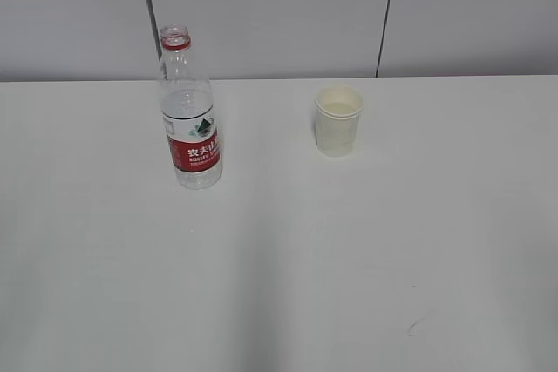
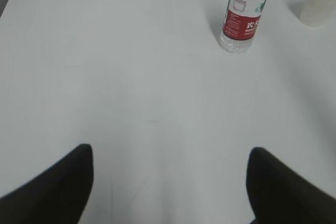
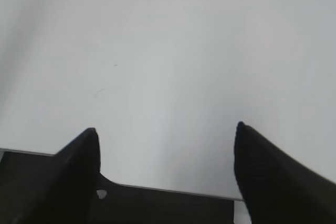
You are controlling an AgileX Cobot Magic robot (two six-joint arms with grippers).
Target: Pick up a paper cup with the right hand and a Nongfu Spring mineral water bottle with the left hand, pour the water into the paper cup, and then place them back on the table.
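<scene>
The Nongfu Spring bottle [image 1: 189, 115] stands upright and uncapped on the white table [image 1: 279, 259], left of centre, with water in it. The paper cup [image 1: 338, 119] stands upright to its right. Neither arm shows in the exterior view. In the left wrist view the bottle [image 2: 243, 17] is far ahead to the right and the cup [image 2: 318, 2] at the top right corner. My left gripper [image 2: 170, 153] is open and empty, well short of the bottle. My right gripper [image 3: 166, 129] is open and empty over the table's near edge; the cup is out of that view.
A grey panelled wall [image 1: 279, 10] runs behind the table. The table's near edge [image 3: 157, 188] shows between the right fingers. A small dark scuff [image 1: 415, 327] marks the tabletop at the front right, seen also in the right wrist view [image 3: 105, 88].
</scene>
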